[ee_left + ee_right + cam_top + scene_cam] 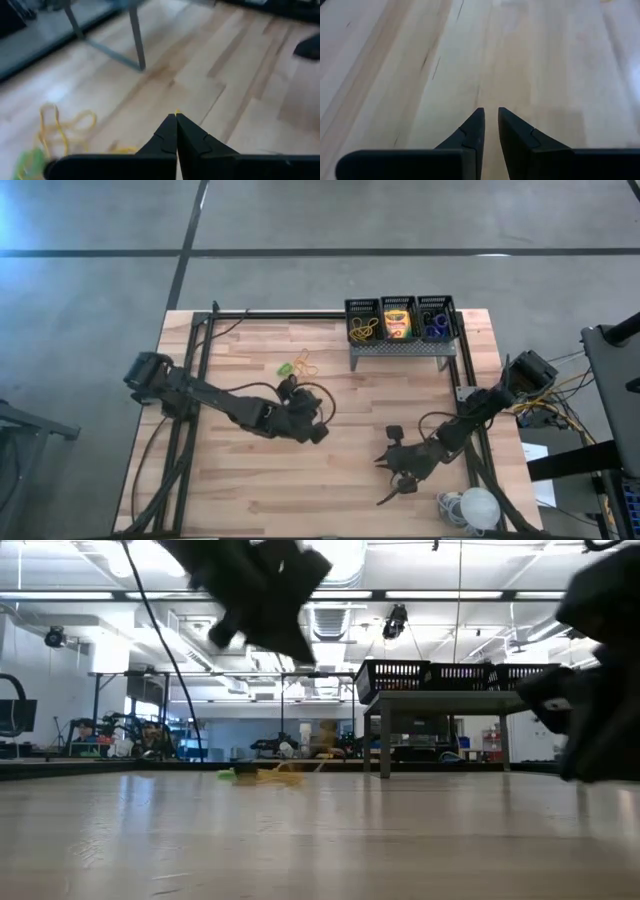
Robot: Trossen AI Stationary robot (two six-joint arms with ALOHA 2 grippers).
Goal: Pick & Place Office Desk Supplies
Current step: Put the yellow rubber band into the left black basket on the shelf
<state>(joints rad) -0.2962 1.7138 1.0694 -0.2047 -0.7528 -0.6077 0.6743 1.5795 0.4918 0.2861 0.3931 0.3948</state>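
Observation:
Three black mesh bins (399, 319) stand in a row on a grey perforated stand (400, 348) at the far right. They hold yellow rubber bands (363, 330), a crayon box (398, 323) and blue rings (435, 328). More yellow rubber bands (306, 364) and a small green piece (285, 369) lie loose on the table. My left gripper (176, 116) is shut and raised just on the near side of them (290, 388), with a speck of yellow at its tips. My right gripper (490, 112) hovers low over bare wood near the right (382, 459), slightly open, nothing between its fingers. My left gripper pinches a bit of yellow rubber band (176, 111) at the very tips of its two fingers. The fingers slant down toward the table's right side. How much of the band hangs below is hidden by the fingers; a yellow strand (121, 149) shows beside them.
A white round object with cables (474, 506) lies at the near right corner. Black frame rails (200, 345) run along the table's left and far edges. Open wood lies between the two arms and along the near edge.

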